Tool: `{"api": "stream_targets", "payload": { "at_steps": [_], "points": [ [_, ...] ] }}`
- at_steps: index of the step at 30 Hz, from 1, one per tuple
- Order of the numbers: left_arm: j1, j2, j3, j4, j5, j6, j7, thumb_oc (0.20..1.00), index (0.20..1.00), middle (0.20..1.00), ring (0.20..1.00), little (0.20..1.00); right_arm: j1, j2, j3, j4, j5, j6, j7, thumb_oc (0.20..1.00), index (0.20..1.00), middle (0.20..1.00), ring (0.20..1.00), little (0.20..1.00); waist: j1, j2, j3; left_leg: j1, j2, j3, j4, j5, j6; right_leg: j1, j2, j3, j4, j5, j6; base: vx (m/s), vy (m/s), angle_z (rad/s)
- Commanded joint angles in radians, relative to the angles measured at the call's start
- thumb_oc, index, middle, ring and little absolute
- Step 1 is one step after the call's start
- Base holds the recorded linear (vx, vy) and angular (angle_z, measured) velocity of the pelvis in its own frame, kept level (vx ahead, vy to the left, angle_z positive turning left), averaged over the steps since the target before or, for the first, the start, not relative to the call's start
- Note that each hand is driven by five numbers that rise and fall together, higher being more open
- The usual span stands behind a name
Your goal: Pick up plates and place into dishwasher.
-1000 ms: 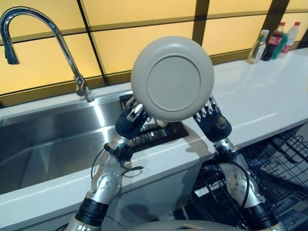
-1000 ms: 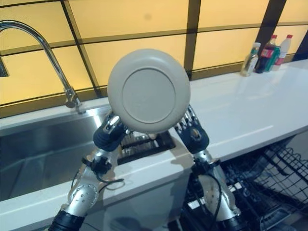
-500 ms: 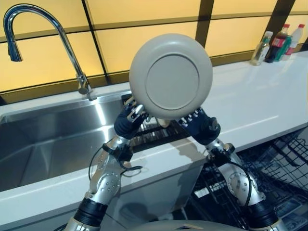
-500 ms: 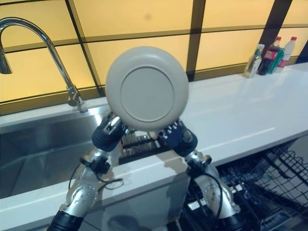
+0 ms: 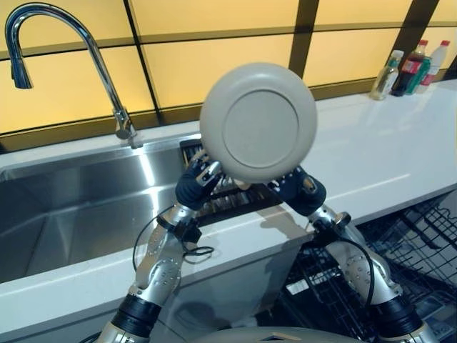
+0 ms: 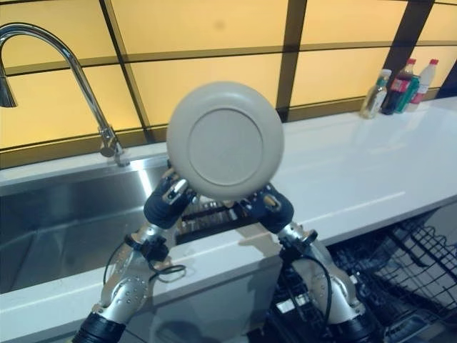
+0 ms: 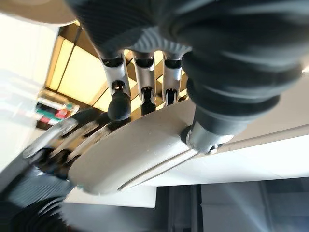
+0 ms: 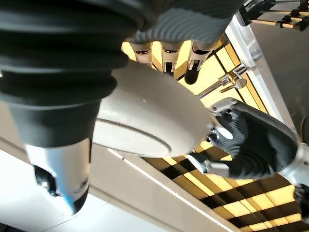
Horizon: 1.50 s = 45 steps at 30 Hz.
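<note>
Grey plate [image 5: 258,121] stands upright, gripped by left hand [image 5: 198,184], right hand [image 5: 301,193] open beside it.

A round grey-beige plate [image 5: 258,121] stands upright on edge in the air, its underside with the raised foot ring facing the camera. Its lower rim is pinched in the left hand [image 5: 197,184], the right hand [image 5: 301,193] still open beside it, above the counter's front edge.

Warm backlight from yellow wall panels [image 5: 214,64]; glare on sink [image 5: 78,207]; wrist views blurred close-up

Kitchen, steel sink [image 5: 64,214] with curved tap [image 5: 86,50], white countertop [image 5: 385,150], dishwasher rack [image 5: 421,243], bottles [image 5: 410,68]
</note>
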Motion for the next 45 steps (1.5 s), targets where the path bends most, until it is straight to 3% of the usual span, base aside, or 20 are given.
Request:
{"api": "stream_targets", "payload": {
  "at_steps": [1,10,11,12,25,30,31,32,33,39,40,45],
  "points": [
    [-0.033,0.032,-0.055,0.011,-0.037,0.0,-0.106,0.2,0.2,0.2,0.2,0.2,-0.136,0.034,-0.05,-0.088,-0.026,-0.035,-0.024,1.0,1.0,1.0,1.0,1.0,0.005,-0.025,0.018,-0.068,-0.078,-0.029,0.079,-0.087,0.094,-0.004,0.007,-0.082,0.094,-0.093,0.003,0.0,0.0,0.0],
    [-0.021,0.055,-0.091,0.04,0.013,-0.029,-0.095,0.2,0.2,0.2,0.2,0.2,-0.178,0.017,-0.025,-0.084,-0.024,-0.053,-0.044,1.0,1.0,1.0,1.0,1.0,0.012,-0.02,0.018,-0.063,-0.079,-0.031,0.072,-0.087,0.097,0.001,0.003,-0.086,0.093,-0.097,0.005,0.0,0.0,0.0],
    [-0.02,0.056,-0.09,0.039,0.011,-0.026,-0.099,0.2,0.2,0.2,0.2,0.2,-0.179,0.017,-0.029,-0.089,-0.026,-0.059,-0.053,0.793,0.793,0.793,0.793,0.793,0.013,-0.021,0.017,-0.063,-0.078,-0.032,0.072,-0.087,0.096,0.002,0.003,-0.088,0.092,-0.097,0.006,0.0,0.0,0.0],
    [-0.019,0.056,-0.09,0.039,0.009,-0.026,-0.101,0.2,0.2,0.2,0.2,0.2,-0.181,0.019,-0.03,-0.087,-0.029,-0.061,-0.059,0.2,0.2,0.2,0.2,0.2,0.014,-0.021,0.017,-0.062,-0.078,-0.033,0.071,-0.087,0.096,0.003,0.003,-0.088,0.091,-0.097,0.006,0.0,0.0,0.0],
    [-0.01,0.052,-0.094,0.049,0.005,-0.042,-0.1,0.2,0.2,0.2,0.2,0.2,-0.173,0.012,-0.035,-0.089,-0.068,-0.067,-0.046,0.2,0.2,0.2,0.2,0.2,0.006,-0.022,0.021,-0.062,-0.078,-0.019,0.077,-0.09,0.098,-0.001,0.004,-0.079,0.091,-0.094,0.007,0.0,0.0,0.0],
    [-0.025,0.022,-0.08,0.044,-0.037,-0.045,-0.001,0.2,0.2,0.2,0.2,0.2,-0.12,0.04,-0.056,-0.078,-0.019,-0.118,-0.095,0.2,0.2,0.2,0.2,0.2,-0.009,-0.022,0.024,-0.057,-0.074,-0.01,0.074,-0.091,0.1,-0.004,0.009,-0.065,0.095,-0.094,0.008,0.0,0.0,0.0],
    [-0.024,0.003,-0.075,0.044,-0.052,-0.047,0.043,0.517,0.517,0.517,0.517,0.517,-0.092,0.065,-0.075,-0.064,-0.013,-0.148,-0.112,0.2,0.2,0.2,0.2,0.2,-0.017,-0.021,0.025,-0.054,-0.07,-0.004,0.071,-0.09,0.1,-0.006,0.012,-0.063,0.097,-0.093,0.009,0.0,0.0,0.0],
    [-0.02,-0.005,-0.072,0.042,-0.053,-0.044,0.06,0.912,0.912,0.912,0.912,0.912,-0.078,0.075,-0.083,-0.061,-0.015,-0.16,-0.117,0.2,0.2,0.2,0.2,0.2,-0.019,-0.021,0.025,-0.052,-0.069,-0.002,0.069,-0.09,0.1,-0.006,0.012,-0.062,0.098,-0.092,0.009,0.0,0.0,0.0],
    [-0.007,-0.023,-0.064,0.035,-0.062,-0.026,0.083,1.0,1.0,1.0,1.0,1.0,-0.044,0.092,-0.105,-0.056,-0.032,-0.201,-0.139,0.2,0.2,0.2,0.2,0.2,-0.026,-0.02,0.026,-0.049,-0.066,0.001,0.067,-0.09,0.1,-0.006,0.013,-0.059,0.098,-0.091,0.01,0.0,0.0,0.0],
    [0.06,-0.042,-0.078,-0.041,-0.092,0.041,0.069,1.0,1.0,1.0,1.0,1.0,0.086,0.106,-0.182,-0.042,-0.076,-0.312,-0.18,0.2,0.2,0.2,0.2,0.2,-0.061,-0.018,0.038,-0.049,-0.063,0.018,0.075,-0.092,0.104,-0.019,0.016,-0.036,0.106,-0.084,0.014,-0.02,-0.008,-0.02],
    [0.05,-0.042,-0.095,-0.056,-0.125,0.061,0.062,1.0,1.0,1.0,1.0,1.0,0.101,0.097,-0.195,-0.032,-0.109,-0.363,-0.212,0.2,0.2,0.2,0.2,0.2,-0.074,-0.016,0.043,-0.049,-0.065,0.025,0.075,-0.092,0.107,-0.022,0.017,-0.027,0.104,-0.082,0.016,-0.05,0.001,-0.14],
    [-0.011,-0.059,-0.218,-0.089,-0.136,0.078,0.011,1.0,1.0,1.0,1.0,1.0,0.076,0.116,-0.219,0.044,-0.143,-0.48,-0.289,0.2,0.2,0.2,0.2,0.2,-0.109,-0.005,0.056,-0.04,-0.066,0.044,0.07,-0.099,0.112,-0.028,0.021,-0.002,0.103,-0.076,0.024,-0.04,0.0,-0.15]
  ]
}}
